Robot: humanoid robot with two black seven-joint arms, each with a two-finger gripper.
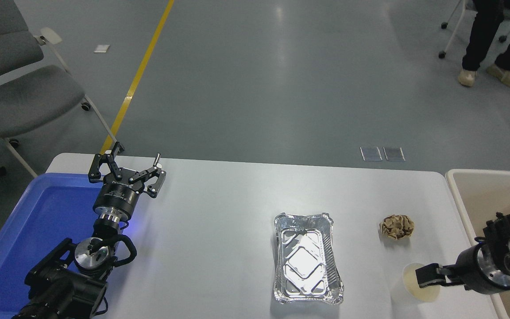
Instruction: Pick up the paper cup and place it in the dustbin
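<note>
The paper cup [414,283] stands upright near the front right corner of the desk [219,221], its cream inside facing up. The right tool [426,276] reaches in from the right edge and sits over the cup's mouth, covering part of the rim; whether its fingers are spread or pinched on the rim I cannot tell, since only one dark block shows. Just beyond the cup, toward the far side, lies a brown crumpled paper ball [396,226], apart from the cup. To the cup's left is a rectangular silver foil tray [307,258], empty and lying lengthwise toward the camera. The dustbin [458,195] stands against the desk's right end, its pale rim and beige inner wall showing behind the right arm.

At the desk's left end a blue plastic tray [38,221] rests, and the left arm is parked at the lower left with the left tool [126,170] pointing away from the camera, its fingers spread wide and holding nothing (some small print runs around its collar, too small to read).

The desk is plain white with rounded corners. Past it stretches a grey glossy floor with a yellow line [140,75], grey wheeled chairs [20,88] at left, and a person's legs [489,44] at the top right.
</note>
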